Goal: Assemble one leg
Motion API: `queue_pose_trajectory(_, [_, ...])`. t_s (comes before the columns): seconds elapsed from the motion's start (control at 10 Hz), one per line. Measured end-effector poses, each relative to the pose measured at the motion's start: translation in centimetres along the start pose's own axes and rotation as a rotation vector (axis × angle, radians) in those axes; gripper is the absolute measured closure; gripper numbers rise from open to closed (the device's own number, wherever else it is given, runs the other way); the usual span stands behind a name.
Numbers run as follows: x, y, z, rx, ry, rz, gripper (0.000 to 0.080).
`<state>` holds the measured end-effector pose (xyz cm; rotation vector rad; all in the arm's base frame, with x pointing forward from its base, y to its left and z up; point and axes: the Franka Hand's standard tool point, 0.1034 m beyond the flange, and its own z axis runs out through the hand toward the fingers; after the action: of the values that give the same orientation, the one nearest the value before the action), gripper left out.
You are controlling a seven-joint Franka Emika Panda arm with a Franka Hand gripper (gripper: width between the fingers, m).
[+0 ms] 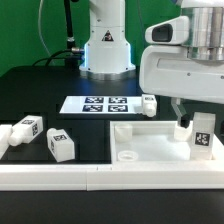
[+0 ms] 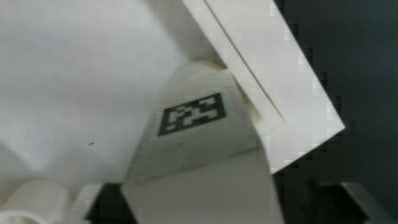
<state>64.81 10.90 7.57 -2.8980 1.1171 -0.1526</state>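
My gripper [image 1: 196, 124] is closing on a leg [image 1: 203, 136], a stubby white block with a black-and-white tag. The leg stands upright over the corner of the large white panel [image 1: 140, 146] on the exterior view's right. In the wrist view the leg [image 2: 196, 130] is in the gap between my dark fingers [image 2: 349, 200], its far end at the panel's raised rim [image 2: 267, 70]. I cannot tell whether the leg touches the panel. Three more legs lie loose: two [image 1: 25, 128] [image 1: 58, 146] at the exterior view's left, one [image 1: 148, 104] beside the marker board.
The marker board [image 1: 96, 103] lies flat on the black table behind the panel. The robot base [image 1: 106, 45] stands at the back. A white ledge [image 1: 60, 177] runs along the table's front edge.
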Motion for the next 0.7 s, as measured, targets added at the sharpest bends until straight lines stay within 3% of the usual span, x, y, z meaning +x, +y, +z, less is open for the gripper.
queue_pose_trajectory(0.1, [0.2,0.2,0.0,-0.003,0.001,0.079,0.0509])
queue_pose_trajectory(0.7, [0.5,1.4,0.1,0.001,-0.055,0.768,0.0509])
